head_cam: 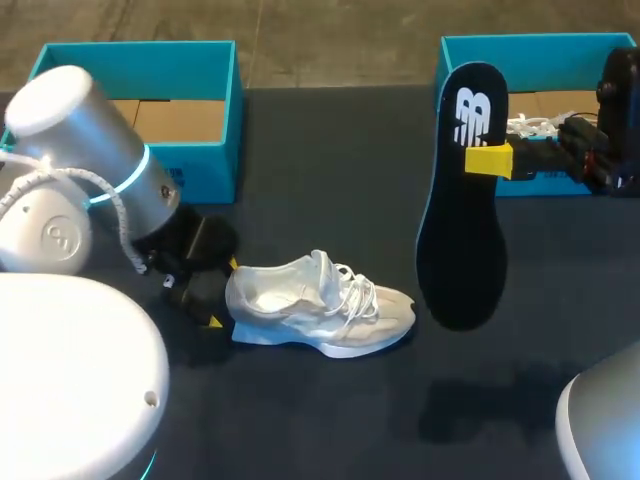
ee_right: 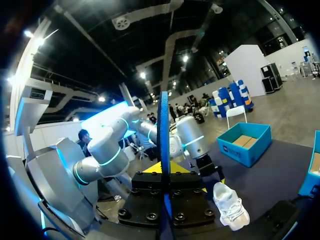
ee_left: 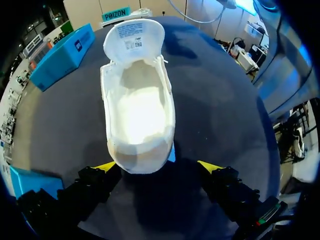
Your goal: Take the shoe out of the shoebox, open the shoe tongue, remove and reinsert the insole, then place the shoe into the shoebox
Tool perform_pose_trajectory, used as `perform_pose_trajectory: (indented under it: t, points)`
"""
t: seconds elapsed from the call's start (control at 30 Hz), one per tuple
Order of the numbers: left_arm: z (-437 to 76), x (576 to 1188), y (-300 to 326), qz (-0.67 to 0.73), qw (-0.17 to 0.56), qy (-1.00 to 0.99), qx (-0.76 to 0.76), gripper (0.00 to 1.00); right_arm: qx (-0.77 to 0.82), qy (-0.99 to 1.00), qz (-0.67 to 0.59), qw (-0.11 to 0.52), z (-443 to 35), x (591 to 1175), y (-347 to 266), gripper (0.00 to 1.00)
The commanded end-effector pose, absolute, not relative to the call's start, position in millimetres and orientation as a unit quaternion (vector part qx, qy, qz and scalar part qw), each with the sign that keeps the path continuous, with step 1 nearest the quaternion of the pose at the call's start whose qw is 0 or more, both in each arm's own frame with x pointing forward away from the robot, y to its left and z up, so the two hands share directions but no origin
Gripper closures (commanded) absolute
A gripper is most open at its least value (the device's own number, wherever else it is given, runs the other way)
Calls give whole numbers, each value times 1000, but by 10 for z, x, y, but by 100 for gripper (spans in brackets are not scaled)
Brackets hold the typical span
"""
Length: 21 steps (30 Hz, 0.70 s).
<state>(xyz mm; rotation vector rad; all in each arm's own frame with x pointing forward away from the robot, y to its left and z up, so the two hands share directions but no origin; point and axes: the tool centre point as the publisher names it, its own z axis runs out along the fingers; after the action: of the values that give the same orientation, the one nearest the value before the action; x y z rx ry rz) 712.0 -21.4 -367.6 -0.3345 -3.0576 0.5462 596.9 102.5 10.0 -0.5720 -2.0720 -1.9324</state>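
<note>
The white sneaker lies on its sole on the dark table, toe toward the robot's right and heel toward the left gripper. That gripper sits low over the table just behind the heel with its jaws spread wide. In the left wrist view its yellow fingertips stand one on each side of the heel, at least one of them clear of it, so it is released and grasps nothing. The tongue is folded forward over the toe, leaving the mouth of the sneaker open and its pale inner floor bare. The black insole, edged in teal, hangs upright in the air above the table, to the right of the sneaker and apart from it, narrow end up and wider end down. The right gripper is clenched on it near the upper end, one yellow tip showing across its face. In the right wrist view the insole stands edge-on between the two fingers, pinched from both sides. Along the far side of the table stand the teal left shoebox, its brown floor showing, and the teal right shoebox behind the raised insole, with a tangle of white laces visible inside
</note>
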Motion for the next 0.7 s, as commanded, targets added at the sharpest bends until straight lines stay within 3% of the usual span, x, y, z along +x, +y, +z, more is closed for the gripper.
perform_pose_trajectory:
  t: [0.03,0.37,0.7]
  points:
    - [-3641,7152,-278,114,9,-986,-118,0,-196,-711,-664,125,91,5970,1036,100]
    - [-3646,7220,-250,50,-36,-994,-93,0,-196,-711,-664,125,91,5970,1036,100]
    - [-3492,7295,-230,51,-1,-996,-68,0,-196,-711,-664,125,91,5970,1036,100]
